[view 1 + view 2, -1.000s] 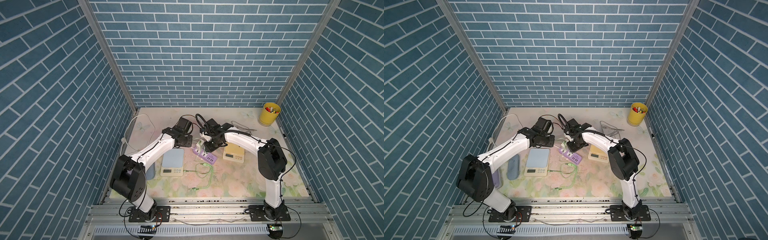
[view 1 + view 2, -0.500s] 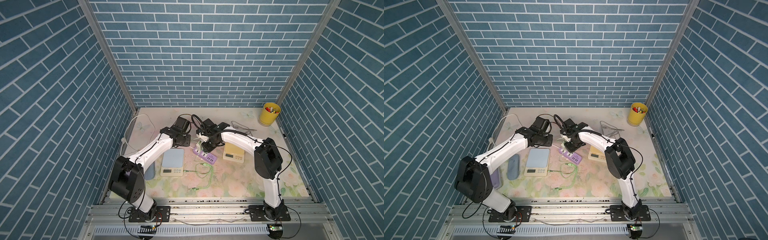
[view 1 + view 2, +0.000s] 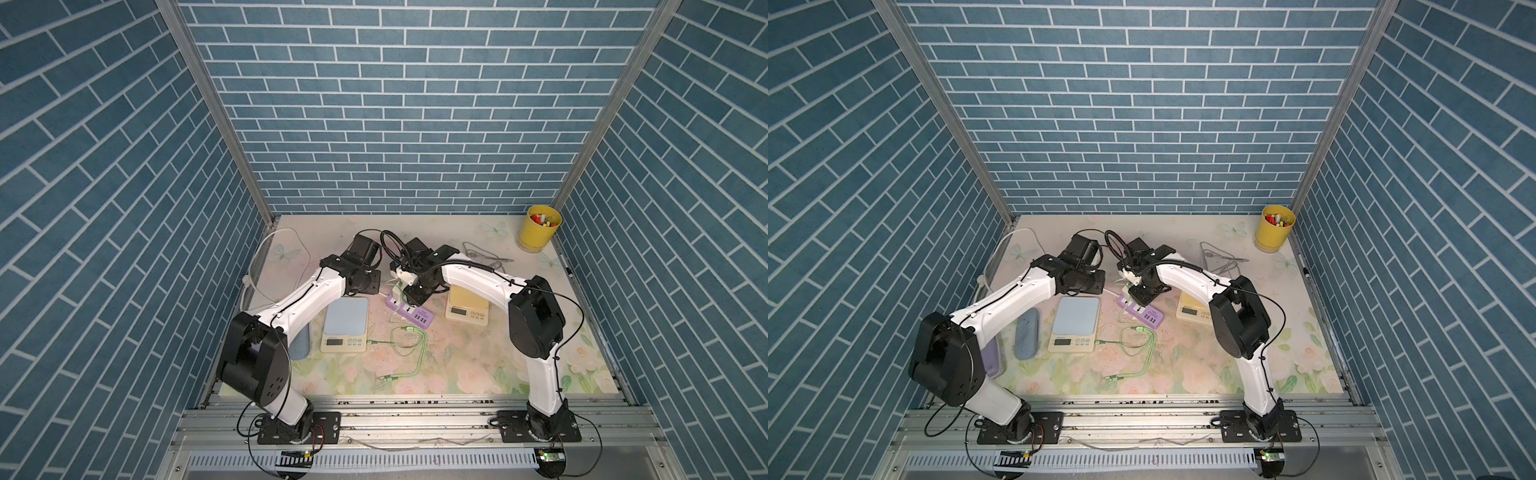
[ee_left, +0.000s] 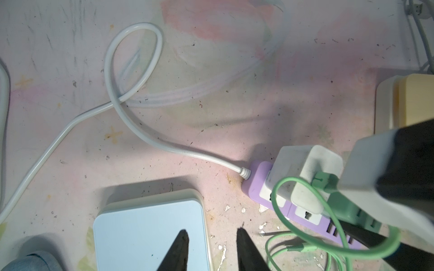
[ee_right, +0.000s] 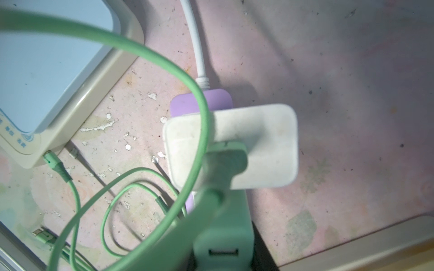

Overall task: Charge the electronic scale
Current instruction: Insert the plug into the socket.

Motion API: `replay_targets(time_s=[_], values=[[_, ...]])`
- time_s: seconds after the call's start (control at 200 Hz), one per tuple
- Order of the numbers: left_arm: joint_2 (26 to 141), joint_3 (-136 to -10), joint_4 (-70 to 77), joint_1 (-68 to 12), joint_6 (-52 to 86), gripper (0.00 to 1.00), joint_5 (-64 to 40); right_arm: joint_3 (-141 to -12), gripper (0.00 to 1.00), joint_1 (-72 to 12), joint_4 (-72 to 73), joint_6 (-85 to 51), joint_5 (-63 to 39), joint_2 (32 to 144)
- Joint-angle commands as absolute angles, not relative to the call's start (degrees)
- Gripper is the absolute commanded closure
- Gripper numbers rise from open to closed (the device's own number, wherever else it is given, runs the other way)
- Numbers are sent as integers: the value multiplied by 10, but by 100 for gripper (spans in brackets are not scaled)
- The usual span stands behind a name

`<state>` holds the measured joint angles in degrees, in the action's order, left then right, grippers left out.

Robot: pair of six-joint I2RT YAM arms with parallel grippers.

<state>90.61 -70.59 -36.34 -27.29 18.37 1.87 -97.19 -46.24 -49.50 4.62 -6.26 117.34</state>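
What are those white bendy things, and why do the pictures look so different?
They are two robot arms, a left arm and a right arm, bolted by a table. Two pictures look down from above; the two close-ups come from cameras on the arms' wrists. On the table lie a blue scale, a yellow scale, a purple power strip, a green cable and a yellow cup. The right claw seems to pinch a green charger, beside a white charger with the cable's plug in it. The left claw is open and empty.
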Motion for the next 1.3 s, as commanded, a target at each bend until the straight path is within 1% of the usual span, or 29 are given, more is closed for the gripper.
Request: replay_targets(time_s=[0.0,0.36,0.83,1.295], values=[[893,-700,-371,-270,179,62,23,-964,100,-468,-582,83,-54,1182],[894,-699,-372,-269,178,62,24,-991,100,-469,-591,80,-59,1180],[896,-696,-372,-268,176,62,23,-991,100,-468,-533,66,-11,1196],[899,-693,-370,-266,176,62,20,-976,100,-464,-494,56,0,1169]])
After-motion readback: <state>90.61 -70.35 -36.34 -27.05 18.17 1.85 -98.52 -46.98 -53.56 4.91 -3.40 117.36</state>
